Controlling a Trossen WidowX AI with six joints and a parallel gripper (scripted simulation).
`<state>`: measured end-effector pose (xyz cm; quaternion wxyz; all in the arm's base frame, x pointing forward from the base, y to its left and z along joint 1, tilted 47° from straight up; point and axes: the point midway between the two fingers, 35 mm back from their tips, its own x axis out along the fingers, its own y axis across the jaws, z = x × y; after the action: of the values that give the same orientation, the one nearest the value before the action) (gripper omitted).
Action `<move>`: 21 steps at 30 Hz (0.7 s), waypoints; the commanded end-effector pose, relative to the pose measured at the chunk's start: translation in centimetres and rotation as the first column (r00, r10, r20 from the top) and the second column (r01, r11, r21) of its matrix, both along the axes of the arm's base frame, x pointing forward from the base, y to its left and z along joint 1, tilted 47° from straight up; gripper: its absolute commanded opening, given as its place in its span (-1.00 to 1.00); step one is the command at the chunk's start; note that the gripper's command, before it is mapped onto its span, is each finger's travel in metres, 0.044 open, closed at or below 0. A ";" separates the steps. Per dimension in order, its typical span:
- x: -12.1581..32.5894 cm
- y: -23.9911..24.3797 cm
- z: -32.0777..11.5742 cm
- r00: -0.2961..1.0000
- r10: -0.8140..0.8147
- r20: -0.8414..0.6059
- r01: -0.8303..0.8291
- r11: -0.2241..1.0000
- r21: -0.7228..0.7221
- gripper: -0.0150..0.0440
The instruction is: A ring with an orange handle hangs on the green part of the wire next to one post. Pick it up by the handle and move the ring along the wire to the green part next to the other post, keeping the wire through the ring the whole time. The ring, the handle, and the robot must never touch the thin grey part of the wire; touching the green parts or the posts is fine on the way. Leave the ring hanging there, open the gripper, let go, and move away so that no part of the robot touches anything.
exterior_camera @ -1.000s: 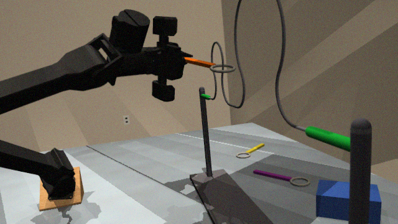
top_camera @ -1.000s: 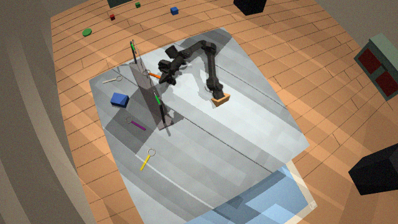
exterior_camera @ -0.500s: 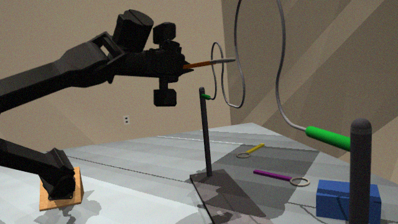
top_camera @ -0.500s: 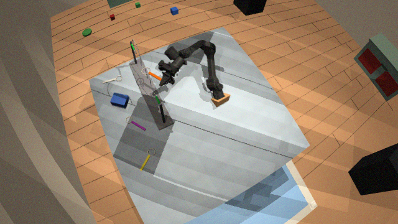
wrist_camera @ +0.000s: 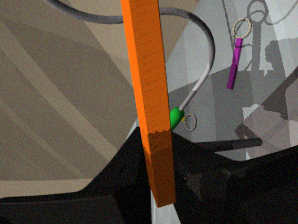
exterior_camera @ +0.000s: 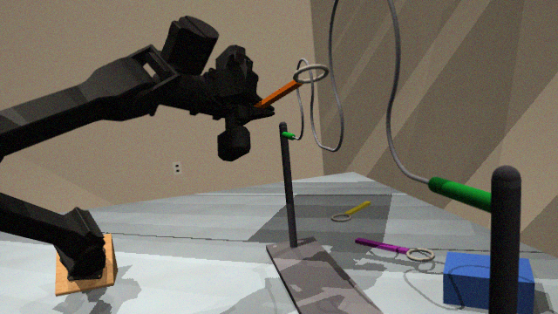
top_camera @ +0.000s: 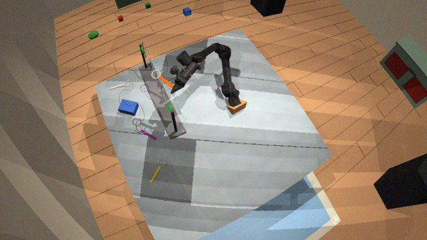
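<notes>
My gripper [top_camera: 173,89] [exterior_camera: 265,108] [wrist_camera: 147,132] is shut on the orange handle [top_camera: 165,81] [exterior_camera: 281,93] [wrist_camera: 145,65], high above the base board. The handle tilts up to its pale ring [top_camera: 151,74] [exterior_camera: 295,74], which is out of the wrist view. The ring lies nearly flat around the grey wire [exterior_camera: 394,87] [wrist_camera: 212,50], just past the small loop beside one post [top_camera: 174,121] [exterior_camera: 287,183]. Whether it touches the wire cannot be told. That post's green part [top_camera: 169,107] [exterior_camera: 289,135] [wrist_camera: 176,117] is below the ring. The other green part [top_camera: 142,50] [exterior_camera: 459,193] joins the other post [top_camera: 143,58] [exterior_camera: 506,235].
The base board [top_camera: 178,133] [exterior_camera: 314,275] carries both posts. Beyond it lie a blue box [top_camera: 128,107] [exterior_camera: 484,279], a magenta-handled ring [top_camera: 148,135] [exterior_camera: 384,246] [wrist_camera: 234,65], a yellow-handled ring [top_camera: 155,174] [exterior_camera: 359,208] and a pale-handled ring [top_camera: 117,87]. The wire also makes a tall loop.
</notes>
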<state>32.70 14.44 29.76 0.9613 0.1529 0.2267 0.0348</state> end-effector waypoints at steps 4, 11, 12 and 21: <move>0.1 -1.2 -0.4 1.000 -0.010 0.015 0.012 0.985 -0.169 -1.00; 0.2 -2.5 -0.5 0.999 -0.017 0.032 0.027 0.942 -0.334 -1.00; 0.3 -2.7 -0.5 0.999 -0.018 0.035 0.029 0.934 -0.357 -1.00; 0.4 -4.3 -0.4 0.998 -0.022 0.059 0.051 0.833 -0.550 -1.00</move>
<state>33.10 10.70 29.54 0.9744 -0.0917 0.2020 -0.0358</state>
